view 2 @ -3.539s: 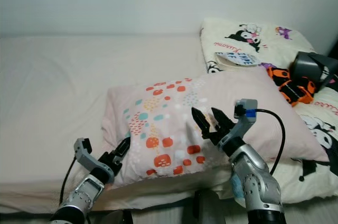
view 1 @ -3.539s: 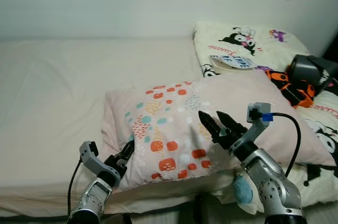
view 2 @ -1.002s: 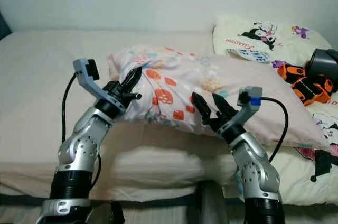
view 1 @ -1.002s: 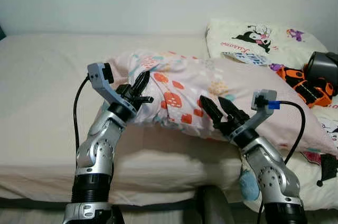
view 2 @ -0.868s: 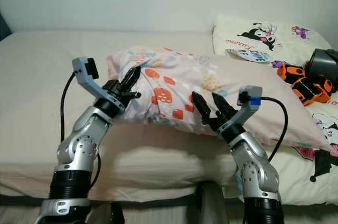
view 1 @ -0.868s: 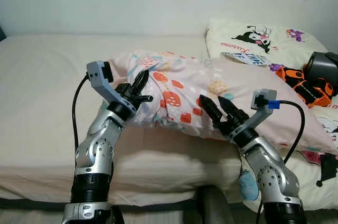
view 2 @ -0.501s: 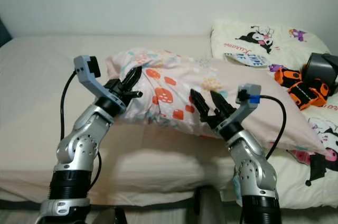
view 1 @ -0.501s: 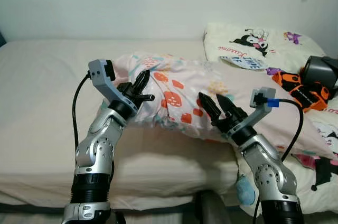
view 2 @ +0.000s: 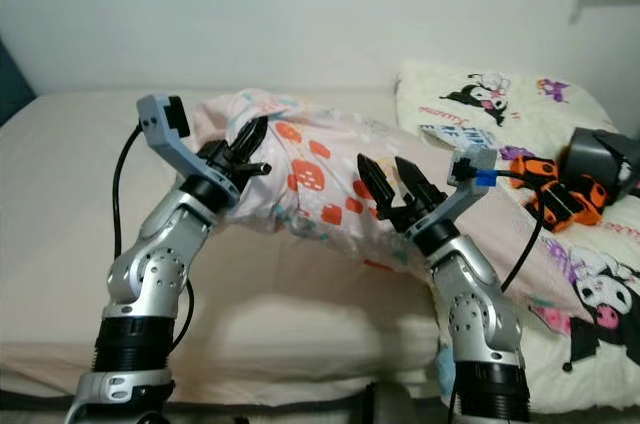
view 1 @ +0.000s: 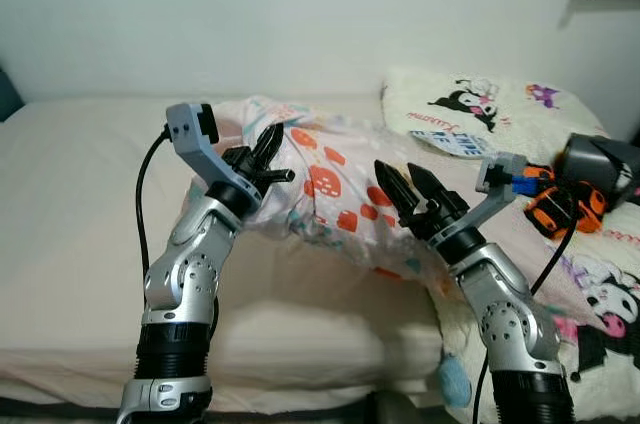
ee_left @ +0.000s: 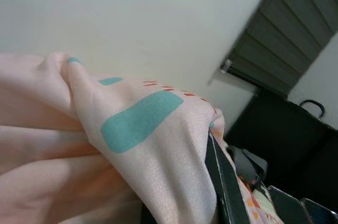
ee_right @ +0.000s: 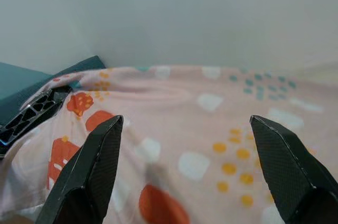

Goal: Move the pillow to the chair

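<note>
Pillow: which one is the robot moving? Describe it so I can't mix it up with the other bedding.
On the bed, it is the pale pink pillow held up between the two arms, pinched at one end by the left gripper, with the open right gripper in front of it. Unlike the cream cartoon-print bedding by the wall, it has orange and teal blotches.

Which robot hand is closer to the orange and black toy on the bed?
The right. The right gripper hovers open over the pillow, with the orange and black toy off to its right; the left gripper pinches the pillow's far end.
</note>
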Motion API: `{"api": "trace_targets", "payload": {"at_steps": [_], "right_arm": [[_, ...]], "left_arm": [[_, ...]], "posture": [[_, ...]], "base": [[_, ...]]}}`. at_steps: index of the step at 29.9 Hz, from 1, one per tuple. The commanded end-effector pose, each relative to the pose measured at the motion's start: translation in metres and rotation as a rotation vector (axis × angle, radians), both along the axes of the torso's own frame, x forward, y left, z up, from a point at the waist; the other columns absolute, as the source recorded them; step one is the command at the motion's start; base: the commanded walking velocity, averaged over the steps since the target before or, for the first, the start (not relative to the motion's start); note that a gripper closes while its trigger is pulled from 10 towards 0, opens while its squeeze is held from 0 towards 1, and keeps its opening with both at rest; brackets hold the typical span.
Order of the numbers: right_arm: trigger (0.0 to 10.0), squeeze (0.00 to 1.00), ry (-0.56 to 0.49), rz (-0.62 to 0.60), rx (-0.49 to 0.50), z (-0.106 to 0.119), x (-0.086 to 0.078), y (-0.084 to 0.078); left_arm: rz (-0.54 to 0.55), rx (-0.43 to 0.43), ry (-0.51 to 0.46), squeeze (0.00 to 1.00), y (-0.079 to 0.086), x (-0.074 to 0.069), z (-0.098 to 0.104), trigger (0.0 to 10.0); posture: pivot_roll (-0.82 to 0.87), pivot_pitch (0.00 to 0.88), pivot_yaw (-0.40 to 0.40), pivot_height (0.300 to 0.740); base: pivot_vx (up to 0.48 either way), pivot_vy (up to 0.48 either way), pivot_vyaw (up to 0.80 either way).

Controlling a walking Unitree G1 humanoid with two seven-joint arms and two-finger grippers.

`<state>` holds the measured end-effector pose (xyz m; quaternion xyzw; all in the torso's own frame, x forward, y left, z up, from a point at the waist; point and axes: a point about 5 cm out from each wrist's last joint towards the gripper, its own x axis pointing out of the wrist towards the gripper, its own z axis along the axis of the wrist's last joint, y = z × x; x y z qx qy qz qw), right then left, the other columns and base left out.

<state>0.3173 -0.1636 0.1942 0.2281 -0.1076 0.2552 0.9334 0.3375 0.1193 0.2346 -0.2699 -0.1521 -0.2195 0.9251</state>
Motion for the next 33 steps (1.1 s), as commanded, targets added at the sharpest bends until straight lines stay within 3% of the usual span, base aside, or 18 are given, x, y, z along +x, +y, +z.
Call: {"api": "trace_targets", "payload": {"at_steps": [1, 11, 24, 30, 33], "right_arm": [[10.0, 0.00, -0.036, 0.014, 0.008, 0.009, -0.001, 0.003], [10.0, 0.00, -0.043, 0.022, 0.012, 0.011, -0.001, 0.004], [10.0, 0.00, -0.032, 0.031, -0.016, 0.008, -0.001, 0.007], [10.0, 0.00, -0.024, 0.028, -0.039, 0.005, 0.001, 0.009], [10.0, 0.00, -0.040, 0.020, -0.124, 0.001, 0.000, 0.013]], "left_arm": [[0.065, -0.023, -0.135, 0.00, 0.014, -0.004, 0.030, 10.0], [0.062, 0.021, -0.140, 0.00, 0.010, -0.005, 0.033, 10.0], [0.107, 0.057, -0.166, 0.00, 0.010, -0.006, 0.038, 10.0], [0.156, 0.079, -0.164, 0.00, 0.014, -0.004, 0.040, 10.0], [0.283, 0.168, -0.117, 0.00, 0.020, 0.002, 0.030, 10.0]], "posture": [[-0.01, 0.043, 0.011, 0.676], [-0.01, 0.044, 0.009, 0.706], [0.00, 0.036, 0.008, 0.740], [0.00, 0.031, 0.007, 0.740], [0.00, 0.023, 0.006, 0.740]], "base": [[0.000, 0.000, 0.00], [-0.348, 0.000, 0.00], [0.000, 0.000, 0.00], [0.000, 0.000, 0.00], [0.000, 0.000, 0.18]]}}
